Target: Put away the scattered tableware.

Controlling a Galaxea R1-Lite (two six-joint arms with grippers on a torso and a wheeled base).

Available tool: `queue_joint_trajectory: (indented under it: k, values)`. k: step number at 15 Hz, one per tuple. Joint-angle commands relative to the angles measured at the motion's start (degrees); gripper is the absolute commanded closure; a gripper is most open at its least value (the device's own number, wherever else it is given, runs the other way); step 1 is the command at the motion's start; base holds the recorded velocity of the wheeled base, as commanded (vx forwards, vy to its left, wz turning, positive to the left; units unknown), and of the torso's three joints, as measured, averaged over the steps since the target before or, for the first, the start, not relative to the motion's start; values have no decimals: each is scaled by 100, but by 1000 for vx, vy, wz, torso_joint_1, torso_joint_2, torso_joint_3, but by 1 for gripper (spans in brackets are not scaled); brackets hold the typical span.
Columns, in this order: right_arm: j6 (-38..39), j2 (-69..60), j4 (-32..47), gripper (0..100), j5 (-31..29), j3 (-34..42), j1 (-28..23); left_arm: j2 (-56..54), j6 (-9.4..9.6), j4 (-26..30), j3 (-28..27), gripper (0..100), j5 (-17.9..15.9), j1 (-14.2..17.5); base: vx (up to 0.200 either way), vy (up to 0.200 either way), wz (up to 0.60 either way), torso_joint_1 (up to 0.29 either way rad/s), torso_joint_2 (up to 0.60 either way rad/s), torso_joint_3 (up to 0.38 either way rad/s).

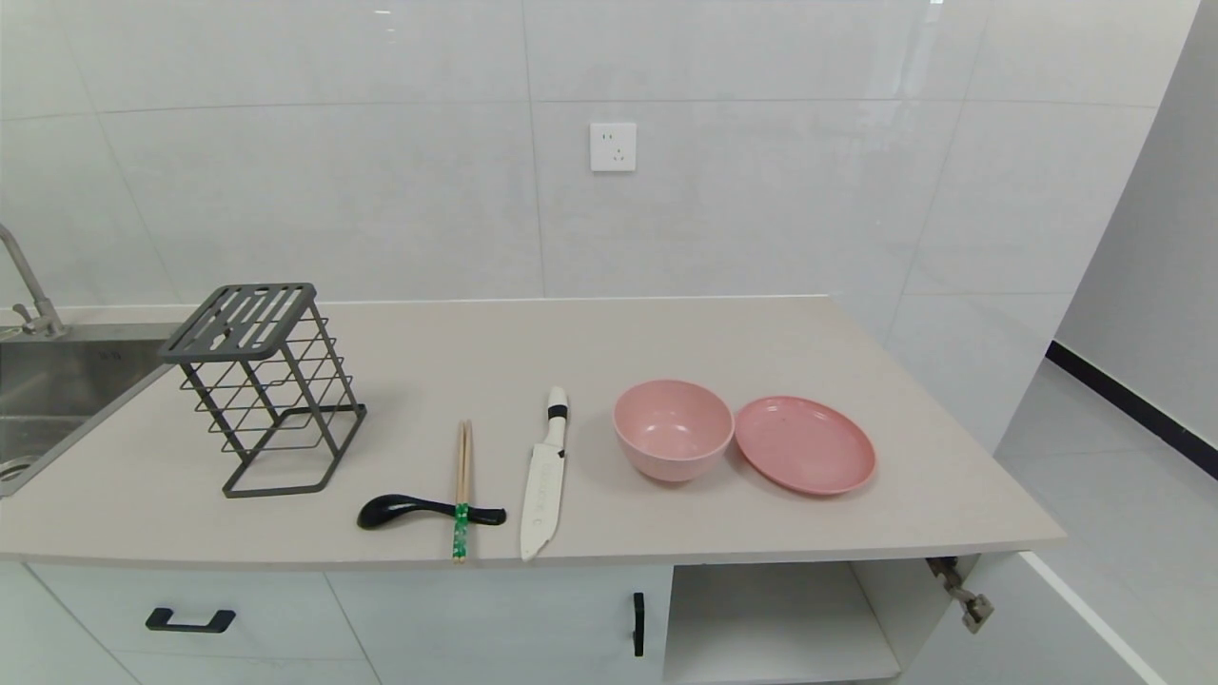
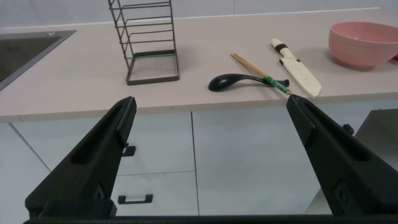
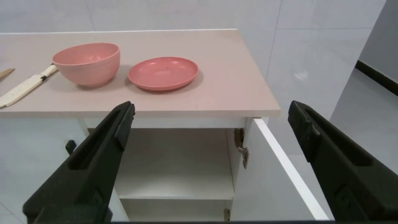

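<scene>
On the beige counter a black spoon (image 1: 419, 511) lies under a pair of chopsticks (image 1: 462, 485), near the front edge. A white knife (image 1: 544, 476) lies just right of them, then a pink bowl (image 1: 672, 428) and a pink plate (image 1: 804, 444). My left gripper (image 2: 211, 155) hangs open in front of the cabinet fronts, below counter height, facing the spoon (image 2: 239, 81) and knife (image 2: 298, 68). Farther right, my right gripper (image 3: 211, 155) is open too, before the open cupboard, below the bowl (image 3: 87, 62) and plate (image 3: 163, 73). Neither holds anything.
A dark wire rack (image 1: 262, 385) stands at the counter's left, beside a steel sink (image 1: 38, 381). Under the counter's right end a cupboard (image 1: 780, 618) stands open, its door (image 1: 1047, 618) swung out to the right. The counter (image 1: 952, 495) ends just past the plate.
</scene>
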Motion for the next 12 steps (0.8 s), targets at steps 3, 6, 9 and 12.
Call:
queue_joint_trajectory:
  k: [3, 6, 9, 12]
  values:
    - [0, -2, -1, 0, 1, 0, -2, 7, 2, 0, 1, 0, -6, 0, 0, 0, 0, 0, 0, 0]
    - [0, -2, -1, 0, 1, 0, -2, 7, 2, 0, 1, 0, 2, 0, 0, 0, 0, 0, 0, 0]
    - [0, -2, -1, 0, 1, 0, -2, 7, -7, 0, 1, 0, 2, 0, 0, 0, 0, 0, 0, 0]
    - [0, -2, -1, 0, 1, 0, -2, 7, -7, 0, 1, 0, -6, 0, 0, 0, 0, 0, 0, 0]
